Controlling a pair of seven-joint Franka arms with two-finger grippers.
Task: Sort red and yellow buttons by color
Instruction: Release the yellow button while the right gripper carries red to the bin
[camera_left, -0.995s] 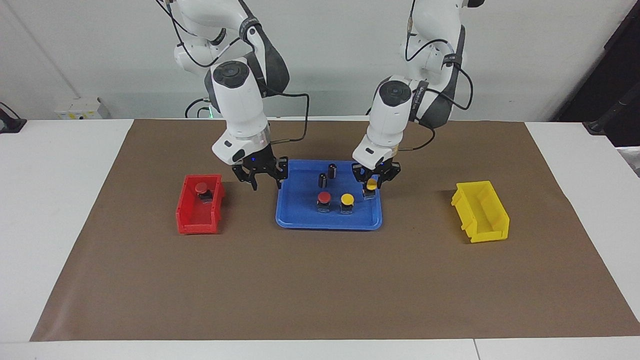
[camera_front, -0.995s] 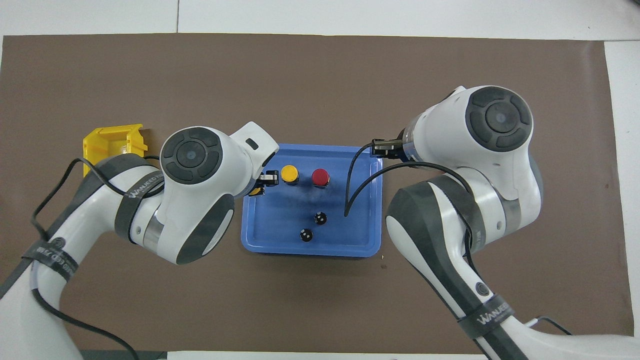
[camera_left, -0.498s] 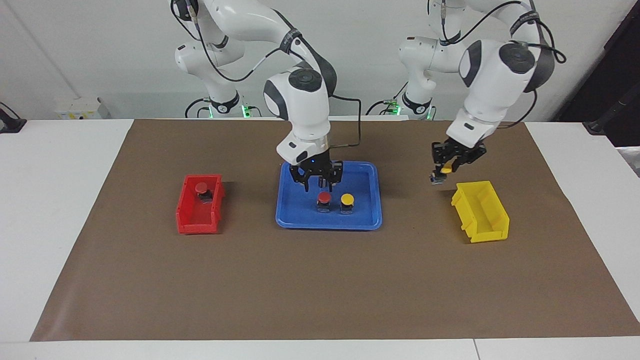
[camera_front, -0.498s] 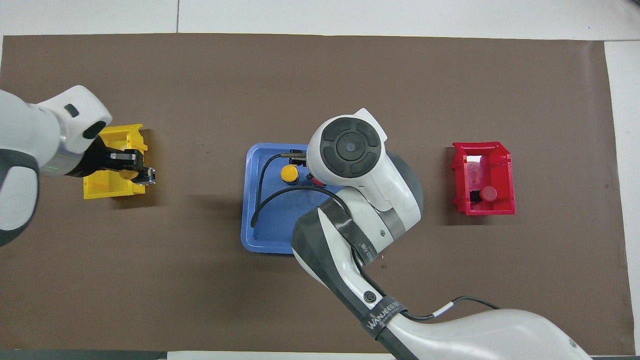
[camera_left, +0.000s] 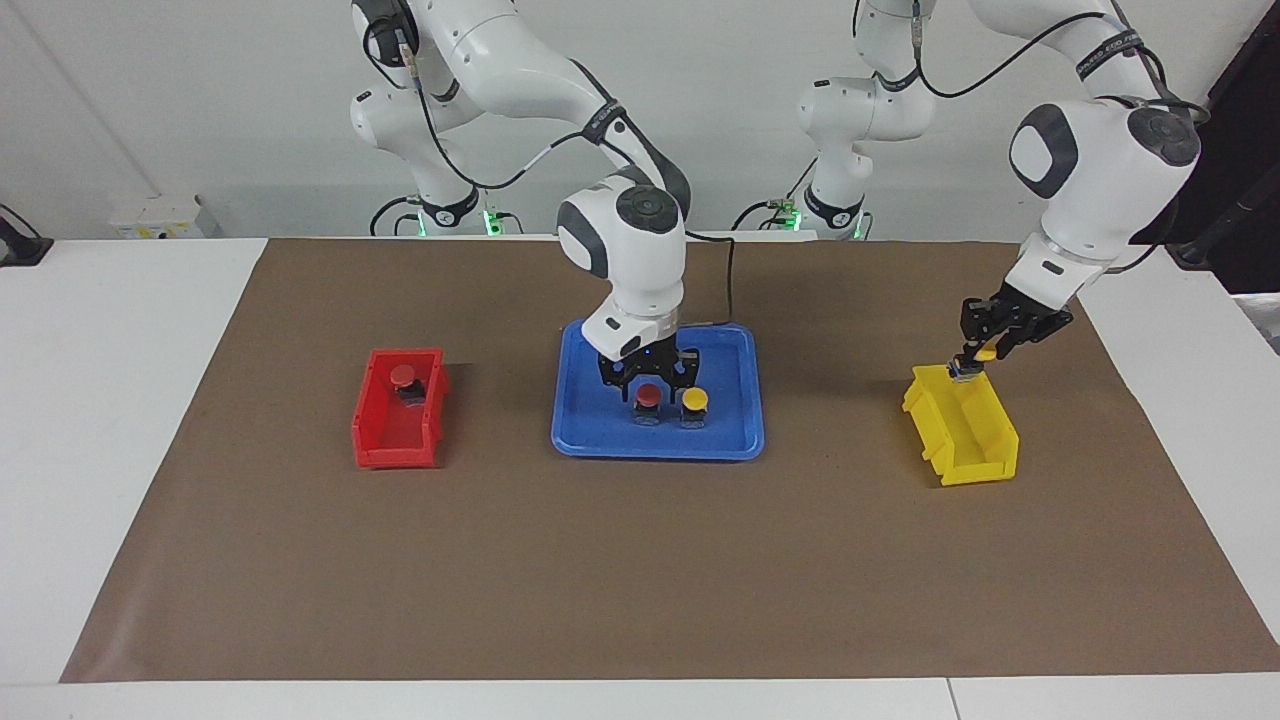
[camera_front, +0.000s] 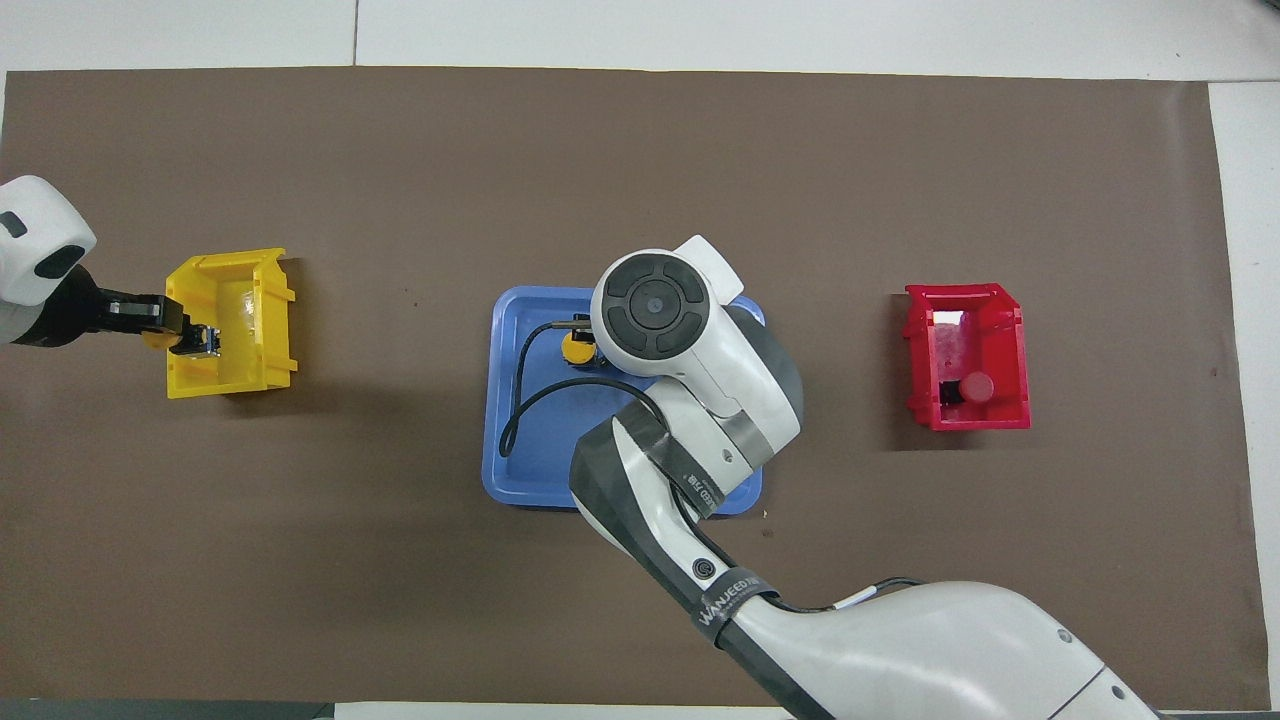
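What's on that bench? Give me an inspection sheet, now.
Surface: brown mat on white table.
Job's things: binned red button in red bin; tray red button and tray yellow button on blue tray; held yellow button over yellow bin.
Clutter: nothing seen.
Grippers: right gripper open, low over tray red button; left gripper shut on held yellow button.
Cables: black cable loops over blue tray.
Surroundings: white wall.

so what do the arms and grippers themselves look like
Both arms are glossy white with dark grey joint sections and round dark caps. Black cables run along them, held by black straps with white lettering. The left gripper and right gripper are small, black and two-fingered.
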